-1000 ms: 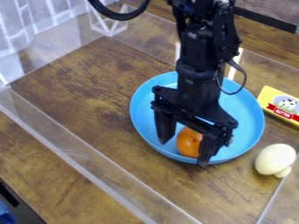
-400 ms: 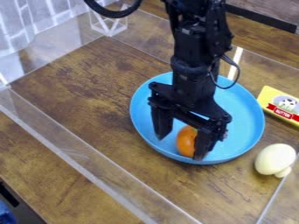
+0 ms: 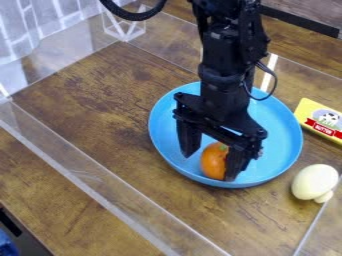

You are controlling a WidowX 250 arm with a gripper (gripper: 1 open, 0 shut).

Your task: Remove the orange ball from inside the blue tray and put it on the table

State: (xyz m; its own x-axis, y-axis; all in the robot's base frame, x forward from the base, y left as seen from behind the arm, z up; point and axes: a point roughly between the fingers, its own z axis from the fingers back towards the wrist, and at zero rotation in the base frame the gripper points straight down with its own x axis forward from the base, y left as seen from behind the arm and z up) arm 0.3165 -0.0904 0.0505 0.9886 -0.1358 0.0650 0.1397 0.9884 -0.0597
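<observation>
The gripper (image 3: pixel 213 161) has narrowed since a second ago, its fingers now set close on either side of the orange ball (image 3: pixel 214 162), which sits inside the blue tray (image 3: pixel 277 126) on the table (image 3: pixel 94 105). A yellow packet (image 3: pixel 319 119) lies right; its print is unreadable.

No readable text appears anywhere. A small yellow packet (image 3: pixel 319 120) lying at the right edge of the table (image 3: pixel 94 90) carries a red and white printed label, too blurred to make out.
</observation>
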